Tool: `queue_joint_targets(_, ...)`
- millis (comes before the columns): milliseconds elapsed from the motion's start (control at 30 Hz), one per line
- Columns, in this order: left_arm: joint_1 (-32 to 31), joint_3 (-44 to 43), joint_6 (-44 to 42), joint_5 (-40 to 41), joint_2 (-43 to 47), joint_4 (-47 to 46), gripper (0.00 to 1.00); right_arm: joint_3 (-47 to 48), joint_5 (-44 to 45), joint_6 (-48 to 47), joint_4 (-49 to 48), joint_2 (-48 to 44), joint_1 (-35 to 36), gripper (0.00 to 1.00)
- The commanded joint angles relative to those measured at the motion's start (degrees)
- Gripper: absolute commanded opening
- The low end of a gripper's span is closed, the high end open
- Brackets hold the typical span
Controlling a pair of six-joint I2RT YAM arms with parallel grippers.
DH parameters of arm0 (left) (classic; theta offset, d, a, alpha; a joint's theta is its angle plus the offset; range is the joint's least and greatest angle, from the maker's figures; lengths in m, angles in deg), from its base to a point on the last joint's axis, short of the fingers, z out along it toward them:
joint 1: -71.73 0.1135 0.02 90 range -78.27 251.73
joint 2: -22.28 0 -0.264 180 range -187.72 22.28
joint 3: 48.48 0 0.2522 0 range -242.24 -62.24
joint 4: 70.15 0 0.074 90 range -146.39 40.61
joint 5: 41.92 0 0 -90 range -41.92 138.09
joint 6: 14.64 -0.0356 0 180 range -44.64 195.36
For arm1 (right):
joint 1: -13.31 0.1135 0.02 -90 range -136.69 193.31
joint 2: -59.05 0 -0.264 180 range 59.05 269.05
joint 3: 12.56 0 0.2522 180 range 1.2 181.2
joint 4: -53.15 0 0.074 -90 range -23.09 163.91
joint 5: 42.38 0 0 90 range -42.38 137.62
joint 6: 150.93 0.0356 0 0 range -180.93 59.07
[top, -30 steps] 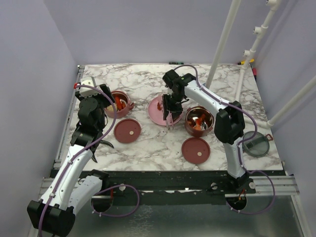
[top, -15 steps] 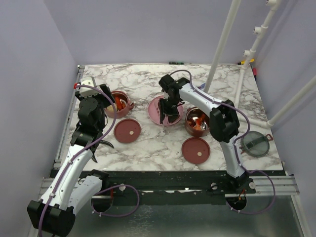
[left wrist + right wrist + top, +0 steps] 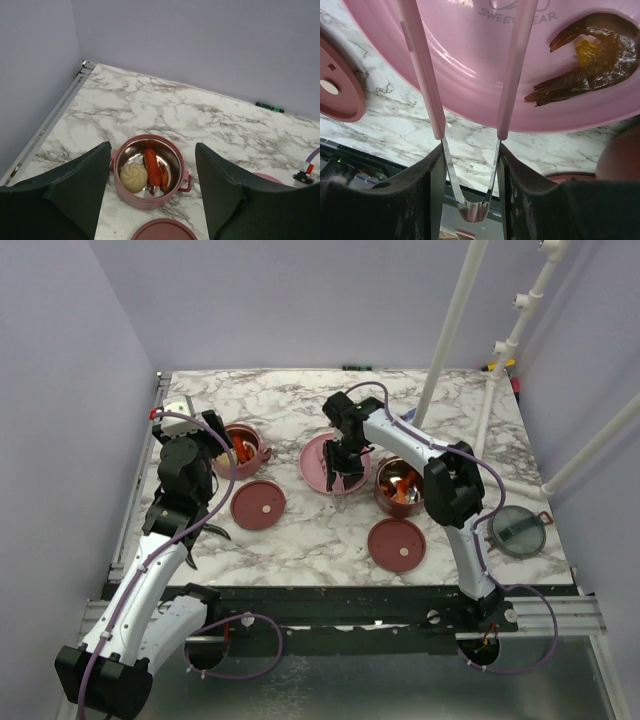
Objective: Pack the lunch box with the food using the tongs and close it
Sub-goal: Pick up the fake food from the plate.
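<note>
**Left gripper** (image 3: 152, 146): the jaws stand wide apart with nothing between them.
- Ahead of and below it, framed between its two fingers (image 3: 75, 190), one lunch box tier (image 3: 150, 201) sits upright on the marble table (image 3: 210, 120).
- Inside the tier, a cream bun (image 3: 133, 176) lies on the side toward the left finger.
- A red sausage (image 3: 151, 166) lies against the bun toward the centre. Another reddish bit lies beside the sausage; its kind cannot be told.
- A maroon disc lid (image 3: 162, 231) lies flat, nearer to the gripper than the tier and apart from it.

**Right gripper** (image 3: 470, 160): it is clamped on the tongs (image 3: 422, 75).
- The fingers (image 3: 415, 210) press the steel section from both sides, close to the joined end.
- The joined end sits back between the fingers.
- The two pink arms run forward from the gripper, spread apart, out over the pink plate (image 3: 470, 45). Their tips lie outside the wrist view, and contact with the plate cannot be told.
- On the plate, one dark food piece (image 3: 600, 55) lies to the right of the right-hand tong arm and clear of it. It is curled and has a yellow patch.

**Overhead view:**
- A second lunch box tier (image 3: 400, 510) stands just beside the right gripper on its right, with reddish food inside.
- A second disc lid (image 3: 396, 544) lies flat near that tier, toward the arm bases.
- The clear grey lid (image 3: 518, 532) lies well apart from both grippers, near the table's right edge.
</note>
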Motion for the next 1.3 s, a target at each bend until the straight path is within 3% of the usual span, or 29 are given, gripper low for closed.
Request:
queue_joint_targets(0,0.2,0.8,0.2,-1.2,1.0,-1.0,0.7,0.9,0.2,0.1,1.6,1.6,0.4,0.42)
queue_joint_targets(800,-0.1,0.8,0.2,-1.0,1.5,-1.0,0.7,6.1,1.7,-1.4,5.4,6.2,0.9,0.39)
queue_joint_targets(933,-0.1,0.8,0.2,-1.0,1.5,-1.0,0.7,6.0,4.2,-1.9,7.0,6.4,0.9,0.35)
queue_joint_targets(1100,-0.2,0.8,0.1,-1.0,1.7,-1.1,0.7,6.0,6.3,-2.0,8.1,5.7,0.9,0.22)
queue_joint_targets(1267,-0.2,0.8,0.1,-0.9,1.7,-1.0,0.7,6.0,4.7,-1.6,5.6,2.6,0.8,0.17)
